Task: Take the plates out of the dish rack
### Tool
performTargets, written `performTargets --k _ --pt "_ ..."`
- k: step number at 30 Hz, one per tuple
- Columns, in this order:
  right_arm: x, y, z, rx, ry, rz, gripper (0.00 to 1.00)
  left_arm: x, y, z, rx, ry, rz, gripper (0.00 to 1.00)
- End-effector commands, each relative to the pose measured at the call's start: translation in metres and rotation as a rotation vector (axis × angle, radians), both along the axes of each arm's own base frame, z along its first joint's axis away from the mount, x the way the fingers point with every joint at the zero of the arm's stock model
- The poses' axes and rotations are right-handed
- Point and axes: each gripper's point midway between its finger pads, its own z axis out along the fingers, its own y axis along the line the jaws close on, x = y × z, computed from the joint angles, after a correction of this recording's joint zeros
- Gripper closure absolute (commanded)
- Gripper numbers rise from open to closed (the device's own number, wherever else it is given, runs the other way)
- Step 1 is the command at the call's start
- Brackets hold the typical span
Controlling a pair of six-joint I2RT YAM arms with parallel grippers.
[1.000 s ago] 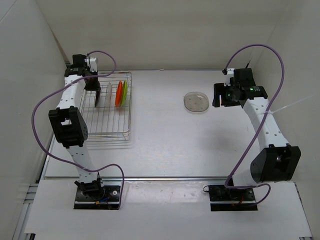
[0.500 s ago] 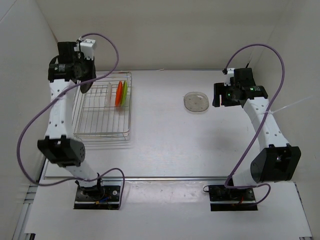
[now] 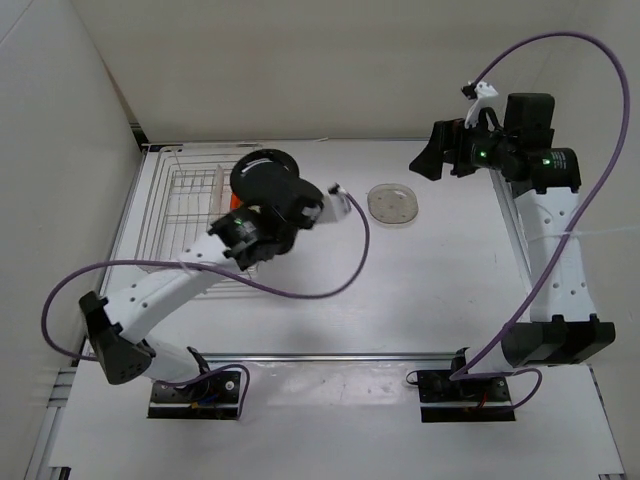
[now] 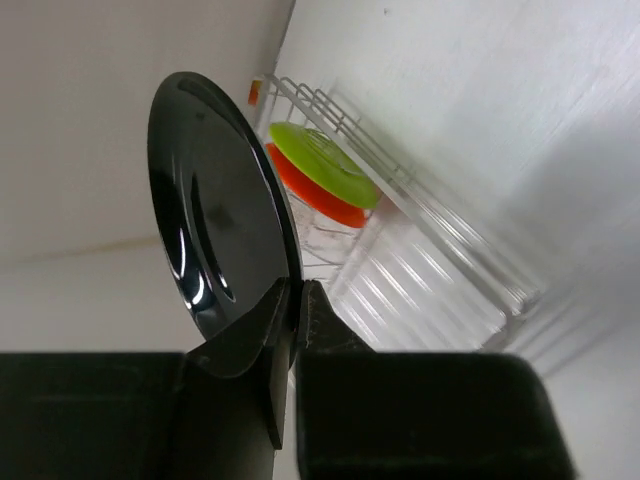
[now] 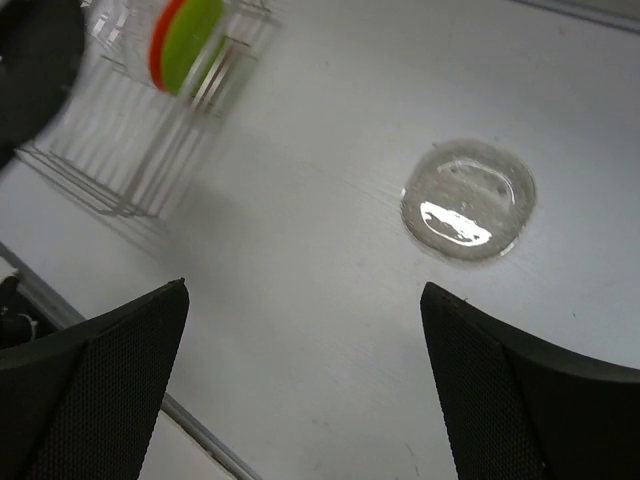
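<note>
Over the right side of the dish rack [image 3: 170, 205], the left gripper [image 3: 262, 198] holds the black plate [image 3: 268, 172] up off the wires. The left wrist view shows its two fingers [image 4: 250, 340] pinched narrowly on the plate's lower rim, with the plate standing on edge and its glossy face turned to the left of that view. Behind it, the orange plate [image 4: 322, 203] and the lime green plate [image 4: 322, 165] stand side by side on edge in the rack, touching or nearly so, green on the outer side.

On the white table [image 3: 400, 290], well apart from the rack and to its right, the clear plate [image 3: 392, 203] lies flat. The right gripper [image 3: 425, 160] hangs above the table just right of this plate, its jaws spread wide and holding nothing. From the right wrist view, the clear plate sits beyond the two dark fingers [image 5: 100, 390], and the rack with the orange and green plates shows in the upper left corner.
</note>
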Motion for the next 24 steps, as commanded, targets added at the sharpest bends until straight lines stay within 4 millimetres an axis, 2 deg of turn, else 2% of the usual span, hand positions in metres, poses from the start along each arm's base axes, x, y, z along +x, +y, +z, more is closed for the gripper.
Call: performTargets --k 1,2,3,4,5,6,7,9,11,13,16,18,19,24 --pt "-0.024 0.023 0.04 0.132 -0.024 0.141 0.0 -0.004 0.008 0.018 0.298 -0.172 0.03 0.89" --pt "-0.026 0.027 0.04 0.142 -0.02 0.178 0.0 -0.012 -0.01 0.012 0.335 -0.183 -0.031 0.89" --pt "-0.027 0.033 0.034 0.152 0.015 0.2 0.0 -0.017 -0.018 0.012 0.363 -0.199 -0.06 0.89" --pt "-0.028 0.034 0.038 0.152 -0.004 0.216 0.0 -0.02 -0.028 0.012 0.403 -0.224 -0.101 0.89" --pt "-0.024 0.034 0.034 0.153 0.01 0.215 0.0 -0.023 -0.041 0.012 0.42 -0.239 -0.139 0.89" --pt "-0.021 0.035 0.031 0.153 0.021 0.214 0.0 -0.033 -0.058 0.01 0.44 -0.261 -0.188 0.89" --pt "-0.023 0.037 0.031 0.153 0.022 0.224 0.0 -0.038 -0.065 0.016 0.461 -0.287 -0.215 0.89" --pt "-0.024 0.039 0.028 0.155 0.026 0.237 0.03 -0.053 -0.092 0.014 0.474 -0.318 -0.284 0.89" --pt "-0.025 0.045 0.025 0.171 0.038 0.269 0.06 -0.063 -0.107 0.011 0.495 -0.331 -0.334 0.89" --pt "-0.035 0.055 0.034 0.211 0.032 0.337 0.08 -0.08 -0.125 0.014 0.474 -0.355 -0.378 0.89" --pt "-0.046 0.064 0.04 0.253 0.037 0.406 0.09 -0.091 -0.147 0.011 0.453 -0.357 -0.412 0.89" --pt "-0.052 0.068 0.044 0.257 0.028 0.425 0.09 -0.094 -0.154 0.016 0.442 -0.357 -0.419 0.89" --pt "-0.057 0.07 0.047 0.256 0.019 0.437 0.11 -0.093 -0.157 0.01 0.456 -0.352 -0.422 0.89" --pt "-0.065 0.082 0.025 0.218 0.059 0.453 0.14 -0.102 -0.179 0.027 0.433 -0.389 -0.453 0.89"
